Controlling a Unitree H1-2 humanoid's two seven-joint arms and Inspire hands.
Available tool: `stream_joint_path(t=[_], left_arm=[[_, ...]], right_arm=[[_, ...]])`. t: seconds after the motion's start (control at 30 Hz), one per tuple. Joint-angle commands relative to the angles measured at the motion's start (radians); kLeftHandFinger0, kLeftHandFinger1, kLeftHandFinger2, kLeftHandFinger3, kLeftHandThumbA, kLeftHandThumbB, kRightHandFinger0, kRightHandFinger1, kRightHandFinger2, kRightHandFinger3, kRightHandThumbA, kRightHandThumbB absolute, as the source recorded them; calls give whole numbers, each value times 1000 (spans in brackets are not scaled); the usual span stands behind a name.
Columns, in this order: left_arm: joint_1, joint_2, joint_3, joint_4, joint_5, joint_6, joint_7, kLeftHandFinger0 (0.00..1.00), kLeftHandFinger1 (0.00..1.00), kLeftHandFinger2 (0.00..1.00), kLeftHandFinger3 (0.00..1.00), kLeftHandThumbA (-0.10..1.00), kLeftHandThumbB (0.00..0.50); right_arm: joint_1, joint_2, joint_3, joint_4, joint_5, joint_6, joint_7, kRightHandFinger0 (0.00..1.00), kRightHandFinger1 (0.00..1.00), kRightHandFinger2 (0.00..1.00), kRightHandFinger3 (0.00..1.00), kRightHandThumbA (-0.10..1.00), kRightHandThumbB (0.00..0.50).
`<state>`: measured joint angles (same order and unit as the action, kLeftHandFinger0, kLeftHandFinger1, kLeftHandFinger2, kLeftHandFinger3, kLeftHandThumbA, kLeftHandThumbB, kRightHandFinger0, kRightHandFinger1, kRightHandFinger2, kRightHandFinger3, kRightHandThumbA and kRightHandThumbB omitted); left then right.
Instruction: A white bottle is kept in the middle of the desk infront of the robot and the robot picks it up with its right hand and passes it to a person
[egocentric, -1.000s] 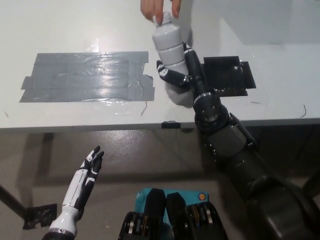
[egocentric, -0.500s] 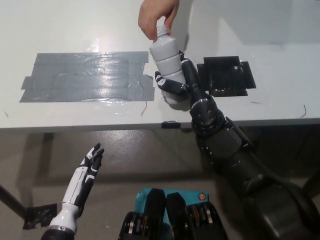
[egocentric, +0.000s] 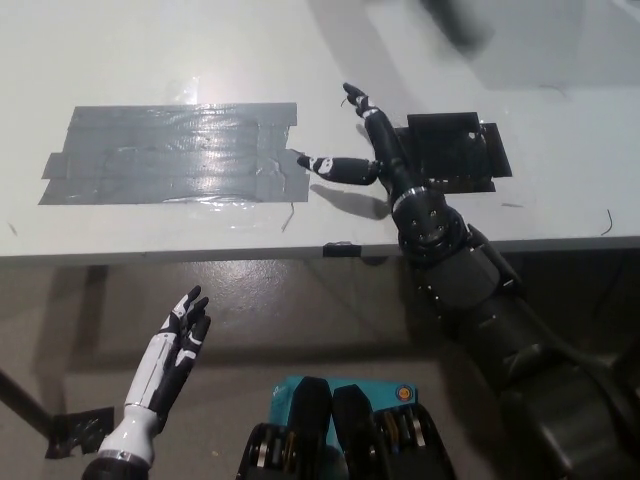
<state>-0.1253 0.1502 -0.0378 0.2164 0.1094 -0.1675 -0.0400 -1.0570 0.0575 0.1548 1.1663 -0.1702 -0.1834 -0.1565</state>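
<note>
Right hand (egocentric: 362, 150) is now empty, fingers spread over the table (egocentric: 150, 60) beside the grey tape patch (egocentric: 170, 155) and black pad (egocentric: 455, 150). White bottle is gone from view; the person's hand that gripped its cap has left too. Handover looks complete. Left hand (egocentric: 180, 340) rests open, low below the table edge.

The scene is unevenly lit from overhead. Glare is thrown off the grey tape patch (egocentric: 170, 153) at ten o'clock. A motion-blurred dark smear is seen at one o'clock. Soft shadow is cast under the desk (egocentric: 120, 60) edge.
</note>
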Motion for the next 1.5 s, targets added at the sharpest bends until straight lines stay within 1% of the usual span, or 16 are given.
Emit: stream_joint_path(t=[0.0, 0.17, 0.2, 0.27, 0.33, 0.37, 0.43, 0.6, 0.7, 0.77, 0.83, 0.87, 1.03, 1.13, 1.4, 1.47], left_arm=[[-18, 8, 3, -22, -14, 5, -14, 1000, 1000, 1000, 1000, 889, 23], [-27, 19, -5, -15, 16, -10, -6, 1000, 1000, 1000, 1000, 951, 21], [-28, 18, -3, -16, 12, -7, -7, 1000, 1000, 1000, 1000, 936, 4], [-37, 19, 6, -20, -9, 4, -14, 1000, 1000, 1000, 1000, 899, 28], [-43, 21, 6, -24, -10, 5, -16, 1000, 1000, 1000, 1000, 891, 11], [-46, 22, 7, -24, -13, 7, -18, 1000, 1000, 1000, 1000, 884, 14], [-50, 20, 8, -17, -13, 0, -14, 1000, 1000, 1000, 1000, 886, 16], [-50, 20, 2, 9, 17, -28, 6, 1000, 1000, 1000, 1000, 952, 29], [-46, 21, 2, 8, 20, -23, 6, 1000, 1000, 1000, 1000, 956, 40], [-44, 22, 4, 12, 15, -23, 4, 1000, 1000, 1000, 1000, 957, 48], [-40, 20, 6, 21, 7, -30, 5, 1000, 1000, 1000, 1000, 949, 42], [-36, 17, 5, 21, 8, -30, 6, 1000, 1000, 1000, 1000, 939, 32], [-30, 12, 7, 26, 6, -35, 11, 1000, 1000, 1000, 1000, 932, 31], [-25, 13, 8, 18, 8, -26, 11, 1000, 1000, 1000, 1000, 941, 23], [-19, 5, 8, 31, 1, -38, 12, 1000, 1000, 1000, 1000, 931, 21], [-19, 5, 9, 31, 2, -45, 13, 1000, 1000, 1000, 1000, 918, 17]], right_arm=[[-16, -28, -4, -114, 4, -29, 44, 1000, 1000, 1000, 1000, 936, 500], [76, -54, -15, -334, 14, 14, 76, 1000, 1000, 1000, 1000, 924, 500], [128, -67, -10, -437, 9, 21, 89, 1000, 1000, 1000, 1000, 937, 494], [191, -82, -6, -579, 9, 53, 115, 1000, 1000, 1000, 1000, 955, 500], [256, -94, 0, -722, 11, 73, 134, 1000, 1000, 1000, 1000, 951, 498], [303, -99, 1, -819, 29, 80, 153, 1000, 1000, 1000, 1000, 922, 447], [378, -109, 8, -976, 69, 102, 192, 1000, 1000, 1000, 1000, 897, 416], [568, -144, 37, -1344, 82, 163, 226, 1000, 1000, 1000, 1000, 927, 437], [658, -172, 45, -1445, 108, 146, 249, 1000, 1000, 1000, 1000, 925, 409], [722, -192, 46, -1484, 118, 127, 258, 1000, 1000, 1000, 1000, 906, 388], [761, -201, 45, -1498, 116, 121, 261, 1000, 1000, 1000, 1000, 903, 389], [794, -209, 40, -1499, 109, 115, 258, 1000, 1000, 1000, 1000, 917, 414], [876, -218, 16, -1465, 148, 123, 257, 1000, 1000, 1000, 1000, 888, 386], [892, -214, 1, -1379, 155, 108, 249, 1000, 1000, 1000, 1000, 886, 400], [875, -223, -19, -1048, 130, 40, 252, 1000, 1000, 1000, 1000, 827, 302], [865, -219, -20, -999, 133, 24, 256, 1000, 1000, 1000, 1000, 822, 301]])
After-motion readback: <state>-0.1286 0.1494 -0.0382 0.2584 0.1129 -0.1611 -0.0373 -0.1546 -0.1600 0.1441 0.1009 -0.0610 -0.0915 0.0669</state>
